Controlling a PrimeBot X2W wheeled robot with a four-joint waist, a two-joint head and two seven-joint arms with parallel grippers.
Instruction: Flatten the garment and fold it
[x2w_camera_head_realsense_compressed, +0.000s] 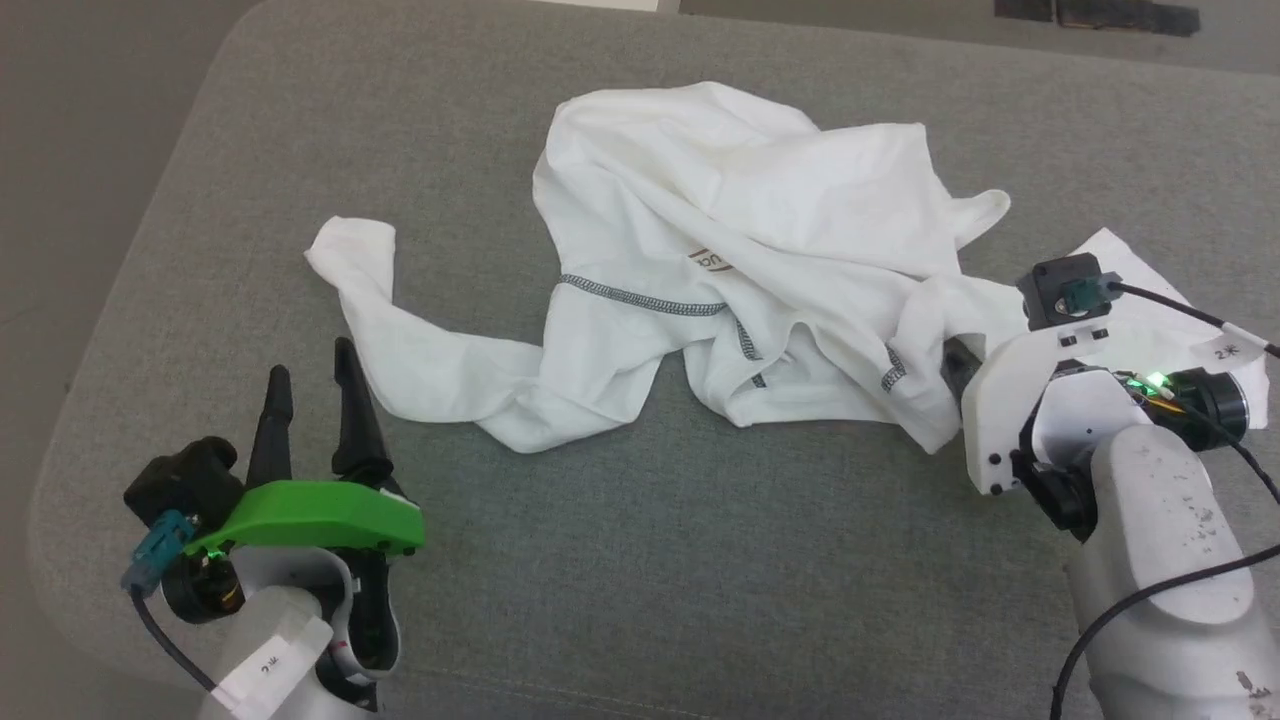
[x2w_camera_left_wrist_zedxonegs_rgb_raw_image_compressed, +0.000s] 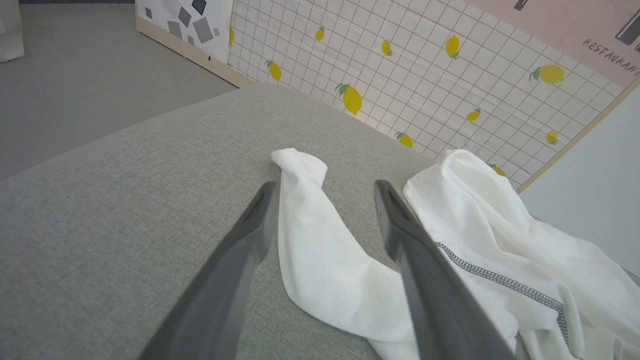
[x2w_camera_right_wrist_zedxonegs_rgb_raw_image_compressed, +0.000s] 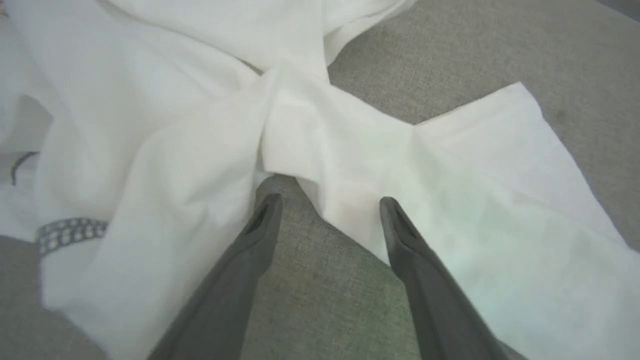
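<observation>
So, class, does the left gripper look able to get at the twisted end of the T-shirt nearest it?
Probably yes: the left gripper is open, and the twisted end of the garment lies on the grey cushion between and beyond its fingertips.

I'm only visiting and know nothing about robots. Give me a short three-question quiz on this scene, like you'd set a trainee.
1. True or false: the white T-shirt lies neatly folded on the grey fabric surface.
2. What colour is the cover behind the fingers of the left gripper? A green, B red, C yellow.
3. Fill in: the two fingers of the right gripper stand ____.

Key: 1 false, it is crumpled; 2 A; 3 open.
</observation>
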